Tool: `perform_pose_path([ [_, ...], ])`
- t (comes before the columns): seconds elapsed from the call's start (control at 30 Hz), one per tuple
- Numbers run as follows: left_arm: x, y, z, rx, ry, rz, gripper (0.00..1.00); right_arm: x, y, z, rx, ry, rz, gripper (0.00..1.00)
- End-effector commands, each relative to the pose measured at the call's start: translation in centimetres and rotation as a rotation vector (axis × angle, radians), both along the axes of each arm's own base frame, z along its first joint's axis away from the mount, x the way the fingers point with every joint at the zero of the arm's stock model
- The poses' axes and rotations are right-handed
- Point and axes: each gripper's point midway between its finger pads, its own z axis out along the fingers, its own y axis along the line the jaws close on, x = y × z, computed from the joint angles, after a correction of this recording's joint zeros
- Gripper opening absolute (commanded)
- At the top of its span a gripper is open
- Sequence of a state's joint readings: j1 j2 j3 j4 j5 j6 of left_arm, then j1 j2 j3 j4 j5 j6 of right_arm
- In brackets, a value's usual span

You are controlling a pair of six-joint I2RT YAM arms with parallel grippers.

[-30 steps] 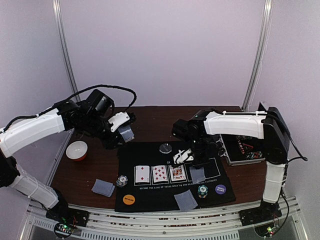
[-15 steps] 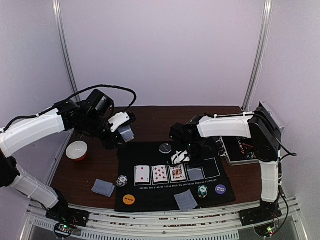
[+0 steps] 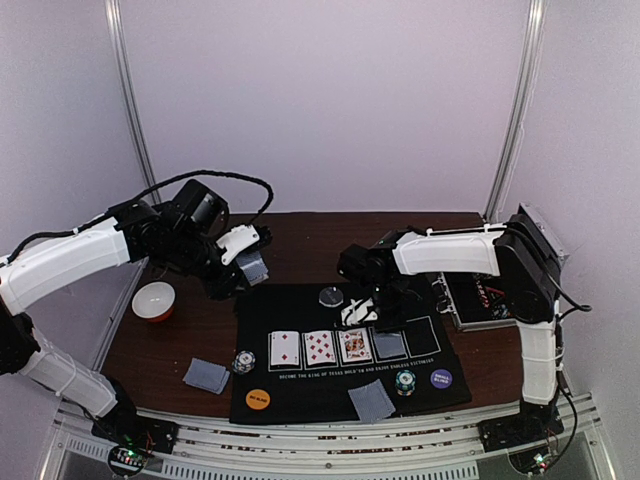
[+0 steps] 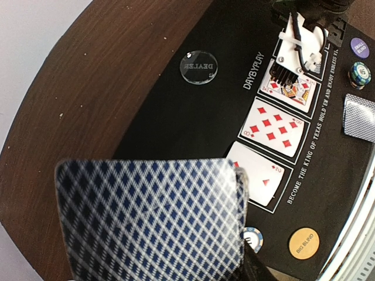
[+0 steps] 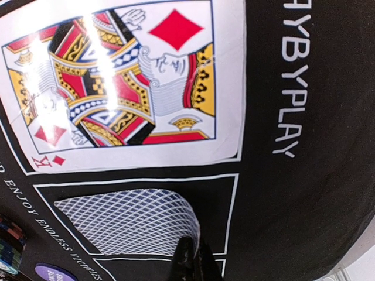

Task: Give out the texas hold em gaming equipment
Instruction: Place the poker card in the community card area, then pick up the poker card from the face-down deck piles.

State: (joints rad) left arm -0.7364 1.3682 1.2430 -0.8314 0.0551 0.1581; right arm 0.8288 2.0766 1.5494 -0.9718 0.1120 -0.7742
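Note:
My left gripper [image 3: 250, 268] is shut on a deck of blue-grey-backed cards [image 4: 151, 218], held above the table left of the black mat [image 3: 290, 385]. My right gripper [image 3: 372, 322] is shut on the edge of a face-down card [image 5: 126, 225] lying in the mat's fourth outline [image 3: 390, 346]; its fingertips [image 5: 193, 264] pinch the lifted corner. Three face-up cards fill the first outlines: a two [image 3: 285, 348], an eight [image 3: 319, 346] and the king of diamonds [image 5: 120, 82]. The clear dealer disc [image 3: 331, 296], orange disc [image 3: 258, 398], purple disc [image 3: 441, 379] and chip stacks [image 3: 243, 361] [image 3: 404, 382] lie on or beside the mat.
Face-down cards lie at the front left [image 3: 207, 375] and on the mat's front edge [image 3: 372, 400]. A red-and-white bowl [image 3: 154, 300] stands at the left. The silver case [image 3: 487, 293] lies open at the right.
My right gripper has shifted a little left and back while the face-down card came down into the fourth outline. The left arm has not moved.

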Motion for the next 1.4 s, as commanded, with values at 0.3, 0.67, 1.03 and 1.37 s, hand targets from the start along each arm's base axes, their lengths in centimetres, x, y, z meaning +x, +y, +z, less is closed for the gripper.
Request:
perform_pose_path([
  [0.3,0.4,-0.2,0.8,-0.032,-0.034,0.007,0.41,1.2,-0.8,0.3,-0.031,-0.078,-0.101,0.32],
  [0.67,0.3,-0.1,1.2,-0.038,-0.044,0.007,0.41,9.3,4.2,13.7,0.522,-0.577,-0.369,0.96],
  [1.03,0.0,-0.3,2.0,-0.057,-0.056,-0.021,0.41,2.0,16.2,30.1,1.635,0.225,-0.438,1.00],
  [1.37,-0.2,-0.6,2.5,-0.075,-0.058,-0.035,0.41,1.1,22.6,27.4,1.673,0.492,-0.470,0.97],
])
